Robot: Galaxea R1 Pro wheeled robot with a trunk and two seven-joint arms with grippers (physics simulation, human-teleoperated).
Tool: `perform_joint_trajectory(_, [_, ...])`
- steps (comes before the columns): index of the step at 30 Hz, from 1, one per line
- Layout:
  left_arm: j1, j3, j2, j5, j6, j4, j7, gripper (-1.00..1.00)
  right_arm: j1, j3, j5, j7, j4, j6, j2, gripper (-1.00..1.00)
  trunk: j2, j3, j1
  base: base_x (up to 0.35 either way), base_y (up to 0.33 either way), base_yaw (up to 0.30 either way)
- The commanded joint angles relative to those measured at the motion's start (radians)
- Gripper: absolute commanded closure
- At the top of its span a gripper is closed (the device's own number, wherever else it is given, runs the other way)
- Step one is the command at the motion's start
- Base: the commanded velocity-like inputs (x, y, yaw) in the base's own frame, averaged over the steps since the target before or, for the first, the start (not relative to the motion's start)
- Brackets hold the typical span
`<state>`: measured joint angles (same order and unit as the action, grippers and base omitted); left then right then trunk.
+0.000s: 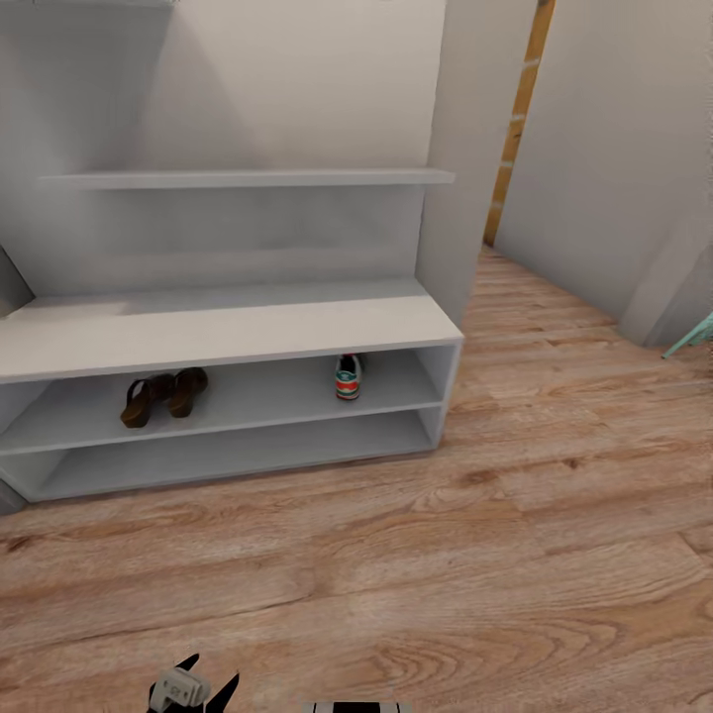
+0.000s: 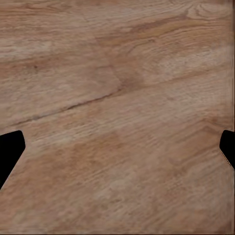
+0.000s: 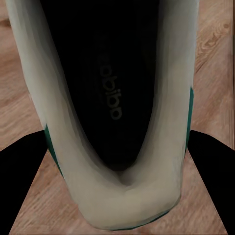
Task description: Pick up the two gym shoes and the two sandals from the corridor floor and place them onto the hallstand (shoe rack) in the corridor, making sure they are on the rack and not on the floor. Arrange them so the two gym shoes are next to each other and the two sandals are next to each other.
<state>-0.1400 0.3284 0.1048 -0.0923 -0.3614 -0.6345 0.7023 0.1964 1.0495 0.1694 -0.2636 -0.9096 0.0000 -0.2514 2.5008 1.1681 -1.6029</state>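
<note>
Ahead, the rack (image 1: 228,332) stands against the far wall, a pale grey bench with two open tiers and a wall shelf (image 1: 248,178) above it. On the left of its upper tier the two sandals (image 1: 163,394) lie side by side, touching or nearly so, heels facing out toward the near side. Further right on the same tier, well apart from them, one shoe (image 1: 348,376) stands with its red-orange heel facing out, near the right end wall. The lower tier and the bench top carry nothing that can be made out.

The floor (image 1: 475,555) of wood-grain planks spreads from the rack to the near edge. At that near edge, left of centre, the left hand (image 1: 194,686) shows its dark fingertips; its wrist view has the two fingers (image 2: 10,152) spread wide at either side over bare floor (image 2: 117,117), so it is open and empty.

The right wrist view looks straight into the second shoe (image 3: 115,122), its dark inside and white collar with green at the sides, sitting between the right hand's (image 3: 117,161) dark fingers (image 3: 22,186), which close against its sides, with floor (image 3: 215,58) behind.
</note>
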Motion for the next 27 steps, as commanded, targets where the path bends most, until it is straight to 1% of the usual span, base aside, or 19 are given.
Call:
perform_joint_trajectory(1, [-0.001, 0.007, -0.001, -0.009, -0.004, -0.001, 0.004, -1.00, 0.001, 0.005, 0.010, -0.008, 0.000, 0.000, 0.002, 1.00, 0.000, 0.001, 0.001, -0.253, -0.190, 0.000])
perform_joint_trajectory(4, [0.000, 0.015, -0.001, -0.009, -0.004, -0.001, 0.004, -1.00, 0.001, 0.004, 0.010, -0.008, 0.000, 0.000, 0.004, 1.00, 0.000, 0.001, 0.001, -0.254, -0.178, 0.000])
perform_joint_trajectory(8, [0.000, 0.060, -0.002, -0.008, -0.006, -0.001, 0.008, -1.00, 0.001, 0.004, 0.010, -0.008, 0.000, 0.001, 0.006, 1.00, 0.000, 0.001, 0.001, -0.129, -0.078, 0.000])
perform_joint_trajectory(10, [0.000, 0.076, -0.002, -0.008, -0.006, -0.001, 0.011, -1.00, 0.001, 0.004, 0.010, -0.008, 0.000, 0.001, 0.006, 1.00, 0.000, 0.001, 0.001, -0.046, -0.027, 0.000])
perform_joint_trajectory(12, [-0.001, 0.085, -0.002, -0.008, -0.006, -0.001, 0.013, -1.00, 0.001, 0.004, 0.010, -0.008, 0.001, 0.001, 0.006, 1.00, 0.000, 0.001, 0.001, -0.023, -0.014, 0.004])
perform_joint_trajectory(16, [-0.001, 0.093, -0.002, -0.009, -0.007, -0.001, 0.015, -1.00, 0.001, 0.004, 0.012, -0.008, 0.001, 0.001, 0.006, 1.00, 0.000, 0.001, 0.001, -0.008, -0.005, 0.129])
perform_joint_trajectory(24, [-0.001, 0.095, 0.001, -0.010, -0.007, -0.005, 0.017, -1.00, 0.001, 0.003, 0.015, -0.008, 0.001, 0.000, 0.009, 1.00, 0.000, 0.001, 0.001, -0.001, 0.000, 0.265])
perform_joint_trajectory(27, [-0.001, 0.096, 0.006, -0.009, -0.007, -0.012, 0.016, -1.00, 0.001, 0.003, 0.015, -0.008, 0.001, 0.000, 0.009, 1.00, 0.000, 0.001, 0.001, -0.013, 0.000, 0.277])
